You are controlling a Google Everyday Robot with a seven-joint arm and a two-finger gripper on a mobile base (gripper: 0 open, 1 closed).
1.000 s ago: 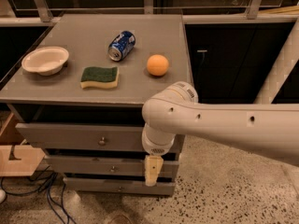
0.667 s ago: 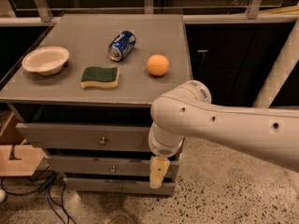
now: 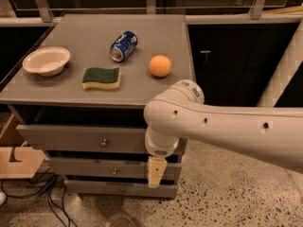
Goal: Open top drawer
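The top drawer (image 3: 61, 137) is the wide grey front just under the cabinet top, with a small round metal knob (image 3: 103, 143) near its middle. A dark gap shows above its front. My gripper (image 3: 155, 172) hangs pointing down from the white arm (image 3: 222, 126), which reaches in from the right. It is in front of the cabinet's right part, level with the middle drawer and to the right of and below the knob. It holds nothing that I can see.
Two narrower grey drawers, the middle (image 3: 85, 167) and the bottom (image 3: 94, 187), sit below. On the cabinet top lie a white bowl (image 3: 46, 60), a green-and-yellow sponge (image 3: 101, 77), a blue can (image 3: 123, 45) and an orange (image 3: 160, 65). A wooden box (image 3: 14, 160) and cables (image 3: 47, 193) are at the lower left.
The arm swung slightly right, then back left, and the gripper stayed at about the same height. The drawers and the things on top have not moved.
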